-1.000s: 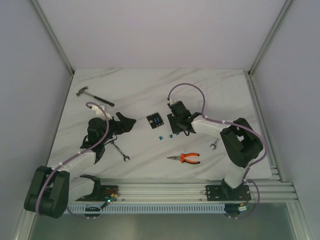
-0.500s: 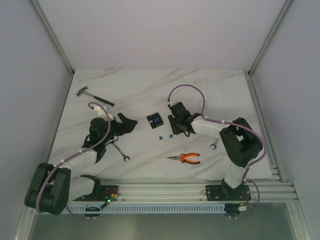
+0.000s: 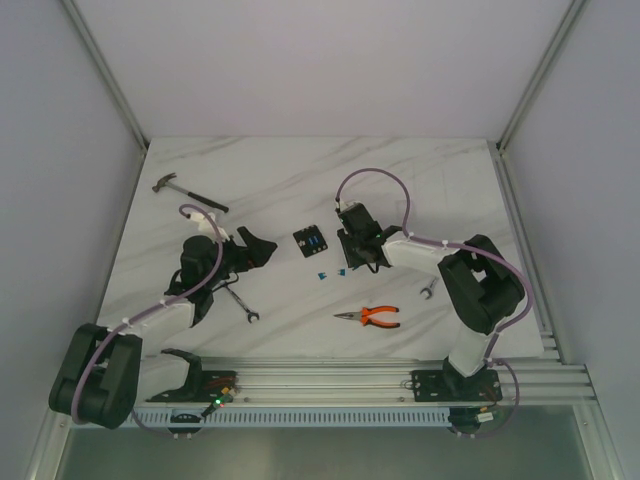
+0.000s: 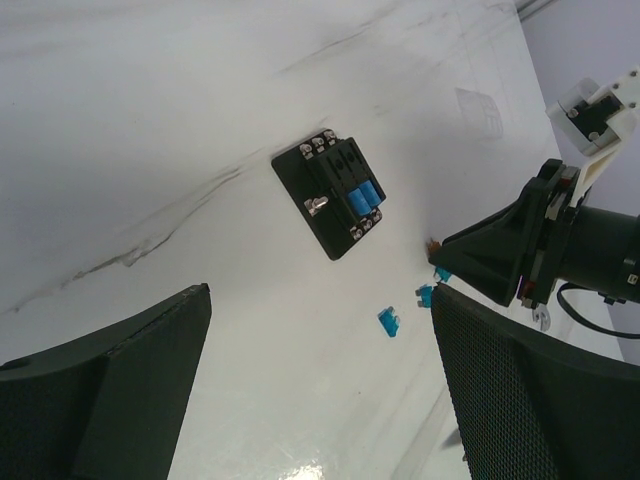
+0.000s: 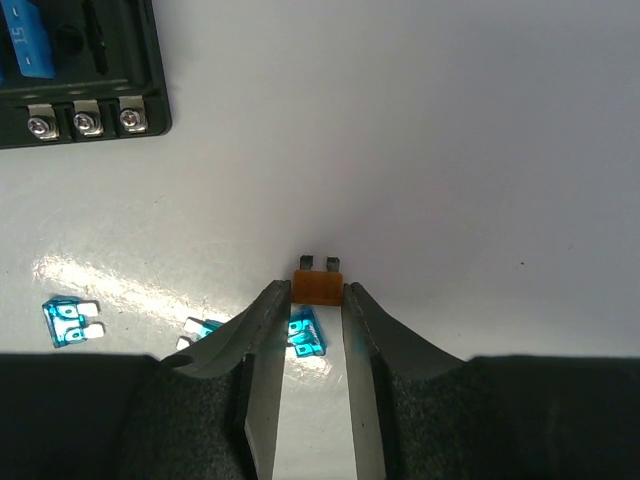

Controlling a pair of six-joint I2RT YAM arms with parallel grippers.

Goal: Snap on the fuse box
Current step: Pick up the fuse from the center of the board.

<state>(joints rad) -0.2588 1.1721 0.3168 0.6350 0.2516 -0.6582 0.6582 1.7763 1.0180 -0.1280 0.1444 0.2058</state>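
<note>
The fuse box [image 3: 309, 242] lies flat mid-table, black with blue fuses in its face; it also shows in the left wrist view [image 4: 330, 195] and at the top left of the right wrist view [image 5: 80, 70]. My right gripper [image 3: 352, 262] is down at the table just right of the fuse box. Its jaws [image 5: 318, 292] are shut on a small orange fuse [image 5: 318, 284], blades pointing away. Loose blue fuses [image 5: 70, 322] lie beside and under the jaws. My left gripper [image 3: 262, 245] hovers open left of the box, with nothing between its fingers [image 4: 320, 330].
Orange-handled pliers [image 3: 370, 317] lie in front of the right gripper. A small wrench [image 3: 427, 290] is to their right. Another wrench [image 3: 240, 302] lies under the left arm. A hammer [image 3: 188, 192] rests at the far left.
The right gripper's jaws have narrowed onto the orange fuse. The left arm has crept slightly toward the fuse box, still open.
</note>
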